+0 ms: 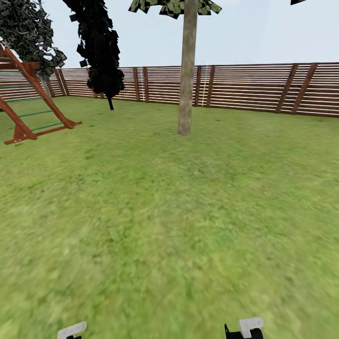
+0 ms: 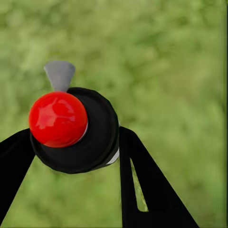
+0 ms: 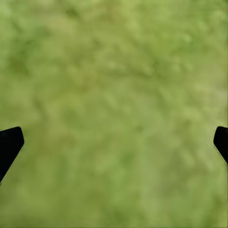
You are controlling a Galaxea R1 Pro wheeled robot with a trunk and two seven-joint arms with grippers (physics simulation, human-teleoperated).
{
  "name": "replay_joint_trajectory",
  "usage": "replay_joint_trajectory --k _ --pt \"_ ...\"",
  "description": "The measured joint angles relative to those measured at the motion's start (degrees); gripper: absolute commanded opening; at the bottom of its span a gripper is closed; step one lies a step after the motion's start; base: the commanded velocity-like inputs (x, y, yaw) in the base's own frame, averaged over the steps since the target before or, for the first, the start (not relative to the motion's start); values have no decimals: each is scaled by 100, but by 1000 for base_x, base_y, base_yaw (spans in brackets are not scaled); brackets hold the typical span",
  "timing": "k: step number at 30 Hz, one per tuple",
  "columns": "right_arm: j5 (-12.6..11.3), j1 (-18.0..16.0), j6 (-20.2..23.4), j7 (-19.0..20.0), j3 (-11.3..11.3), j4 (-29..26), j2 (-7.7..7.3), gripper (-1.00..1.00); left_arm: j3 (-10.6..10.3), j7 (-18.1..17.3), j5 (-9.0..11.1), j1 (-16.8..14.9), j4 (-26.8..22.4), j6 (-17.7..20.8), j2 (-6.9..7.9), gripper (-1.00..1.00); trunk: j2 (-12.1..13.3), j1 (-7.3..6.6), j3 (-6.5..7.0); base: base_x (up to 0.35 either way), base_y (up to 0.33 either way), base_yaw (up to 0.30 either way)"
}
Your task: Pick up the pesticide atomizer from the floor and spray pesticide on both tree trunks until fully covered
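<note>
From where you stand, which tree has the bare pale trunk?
The middle tree, standing on the lawn before the fence. The black tree left of it has foliage hanging low over a thin dark stem.

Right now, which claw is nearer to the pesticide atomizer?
Left. The left claw holds the pesticide atomizer between its fingers. The right claw is open over the grass, with nothing between its fingers.

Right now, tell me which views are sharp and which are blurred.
Head view: fence and trunk crisp, near grass smeared, light flat with no clear shadows. Left wrist view: atomizer in the left hand sharp, a glossy highlight on its red cap, lawn behind blurred. Right wrist view: grass soft all over.
</note>
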Motion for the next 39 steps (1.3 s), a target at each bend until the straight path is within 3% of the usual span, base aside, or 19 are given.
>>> replay_joint_trajectory --k 39 --pt "0 0 0 0 3 0 0 100 1 3 1 0 0 0 -3 -100 0 0 0 339 0 0"
